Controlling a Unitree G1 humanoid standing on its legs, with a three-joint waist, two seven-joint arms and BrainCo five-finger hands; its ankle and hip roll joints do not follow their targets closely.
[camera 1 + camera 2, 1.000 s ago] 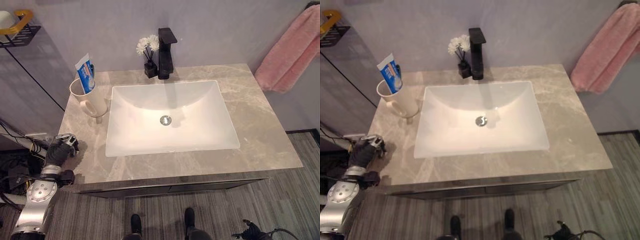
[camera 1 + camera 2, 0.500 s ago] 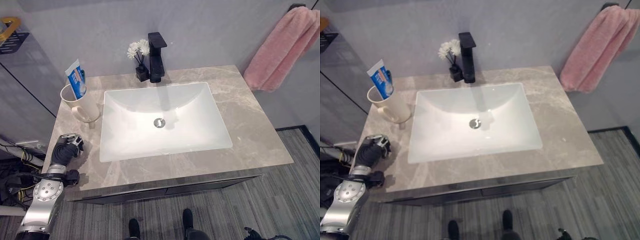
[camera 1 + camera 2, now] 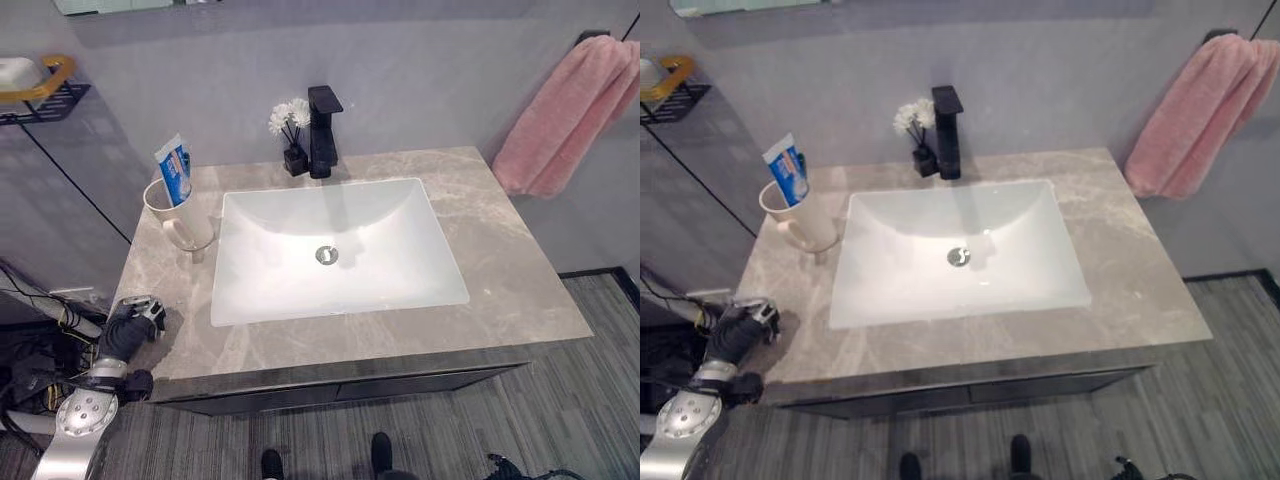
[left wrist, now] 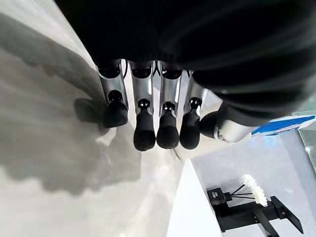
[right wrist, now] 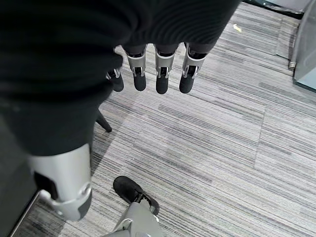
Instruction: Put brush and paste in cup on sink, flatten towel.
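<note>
The cup [image 3: 180, 218], cream with a side handle, stands at the far left of the marble counter [image 3: 520, 290], just beside the white basin [image 3: 335, 250]; the blue-and-white toothpaste tube [image 3: 174, 172] stands upright in it, and a dark sliver behind the tube may be the brush, though this cannot be told for certain. The pink towel [image 3: 565, 120] hangs bunched and slanted from a wall hook at the far right, well apart from the cup, its folds gathered rather than flat. With the cup apparently loaded, the step in hand is judged to be the towel: to do it well, the robot should bring a hand to the upper edge near the hook, spread the cloth sideways along its length, and smooth downward so that no fold is trapped. The left hand [image 4: 148, 118] rests at the near left corner of the counter, fingers curled in, side by side and holding nothing. The right hand [image 5: 158, 74] hangs low over the striped floor [image 5: 222, 148], fingers relaxed and likewise empty. A black faucet [image 3: 324, 130] and a small vase of white flowers [image 3: 292, 125] stand behind the basin; a wire shelf [image 3: 40, 95] is fixed to the left wall.
</note>
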